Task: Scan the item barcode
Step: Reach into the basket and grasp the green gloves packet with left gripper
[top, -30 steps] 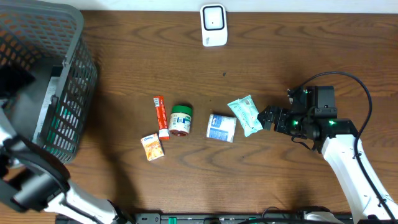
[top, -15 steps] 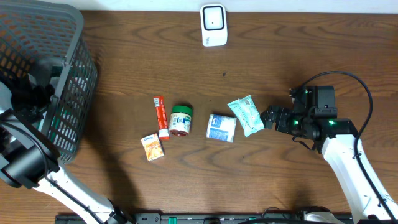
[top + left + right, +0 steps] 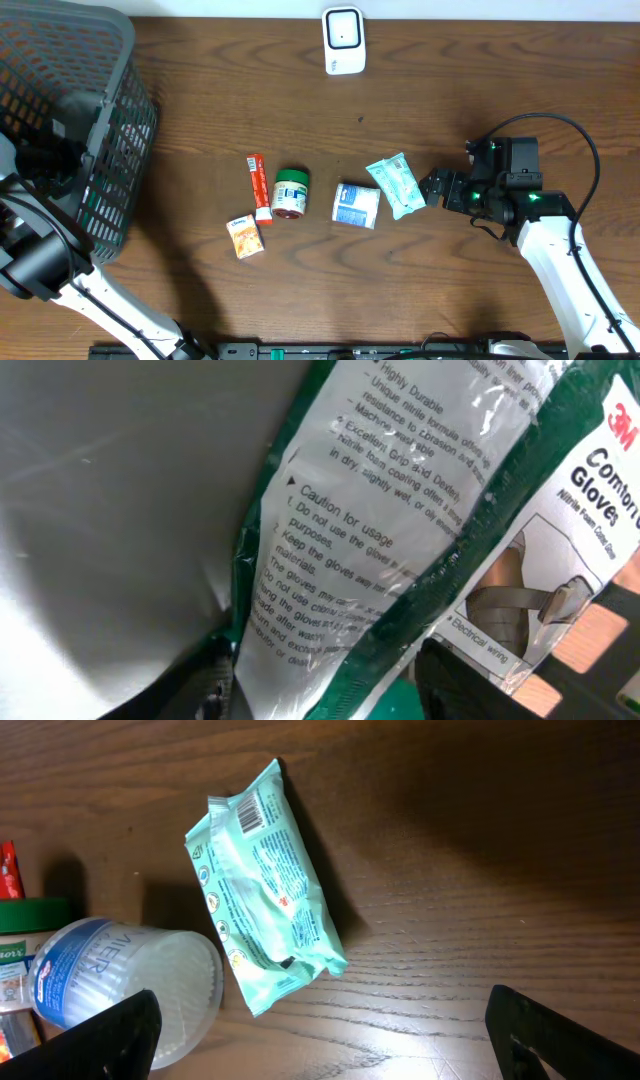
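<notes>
In the left wrist view a green and clear glove pack [image 3: 380, 530] with printed text fills the space between my left gripper's [image 3: 325, 680] fingers. Both fingers press against its crinkled sides, inside the dark mesh basket [image 3: 120, 60] at the table's far left. Overhead, the left arm [image 3: 50, 150] reaches into that basket. The white barcode scanner [image 3: 343, 40] stands at the back middle. My right gripper [image 3: 432, 190] hovers open just right of a mint wipes pack [image 3: 394, 184], whose barcode end [image 3: 252, 812] shows in the right wrist view; nothing lies between its fingers [image 3: 330, 1030].
A clear cotton swab tub [image 3: 356, 205], a green-lidded jar [image 3: 291, 192], a red stick packet [image 3: 258, 186] and a small orange packet [image 3: 245, 238] lie in a row mid-table. The basket's grey floor shows beside the glove pack.
The left arm has come down into the basket and its fingers have narrowed onto the glove pack. The right arm has barely moved.
</notes>
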Motion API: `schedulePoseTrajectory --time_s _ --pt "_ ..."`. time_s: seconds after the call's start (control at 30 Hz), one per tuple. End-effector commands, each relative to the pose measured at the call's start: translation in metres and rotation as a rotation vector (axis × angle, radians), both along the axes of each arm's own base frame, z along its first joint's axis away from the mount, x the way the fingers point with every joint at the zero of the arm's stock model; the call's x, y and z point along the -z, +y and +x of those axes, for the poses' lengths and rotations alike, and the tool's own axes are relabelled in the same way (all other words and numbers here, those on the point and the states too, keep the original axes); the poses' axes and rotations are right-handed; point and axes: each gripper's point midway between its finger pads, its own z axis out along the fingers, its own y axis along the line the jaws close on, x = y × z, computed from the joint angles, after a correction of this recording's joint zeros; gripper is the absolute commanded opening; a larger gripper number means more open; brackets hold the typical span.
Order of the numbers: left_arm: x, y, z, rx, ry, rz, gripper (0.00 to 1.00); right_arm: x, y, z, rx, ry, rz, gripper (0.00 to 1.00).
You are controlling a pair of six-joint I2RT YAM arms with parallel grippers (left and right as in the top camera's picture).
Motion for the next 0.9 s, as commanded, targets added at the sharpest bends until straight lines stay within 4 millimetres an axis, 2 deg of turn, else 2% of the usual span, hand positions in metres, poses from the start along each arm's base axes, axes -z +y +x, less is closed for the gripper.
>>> schedulePoseTrajectory --time_s 0.0,0.2,0.37,0.4,0.5,0.53,0.57,0.87 --pt "0.012 -0.018 0.002 0.014 -0.006 -0.103 0.58 0.003 -0.004 -0.001 0.002 0.004 -0.011 0.99" --pt "0.001 -0.031 0.009 0.009 -0.059 -0.188 0.59 0.004 -0.005 0.0 0.006 0.003 -0.018 0.99" --pt "-0.011 -0.032 0.012 0.009 -0.082 -0.194 0.56 0.006 -0.003 0.0 0.0 0.009 -0.018 0.99" --pt "-0.014 -0.032 0.012 0.01 -0.087 -0.189 0.52 0.006 -0.003 0.0 0.0 0.009 -0.018 0.99" --pt "-0.026 -0.03 0.014 0.013 -0.113 -0.166 0.25 0.006 -0.003 0.0 -0.002 0.008 -0.017 0.99" --pt "-0.03 -0.029 0.015 0.014 -0.125 -0.155 0.12 0.006 -0.003 0.0 -0.002 0.006 -0.017 0.99" --pt "-0.036 -0.028 0.017 0.016 -0.141 -0.141 0.08 0.005 -0.003 0.001 -0.002 0.005 -0.017 0.99" --pt "-0.074 -0.018 0.028 -0.014 -0.24 -0.056 0.07 0.005 -0.002 0.001 0.006 0.008 -0.012 0.99"
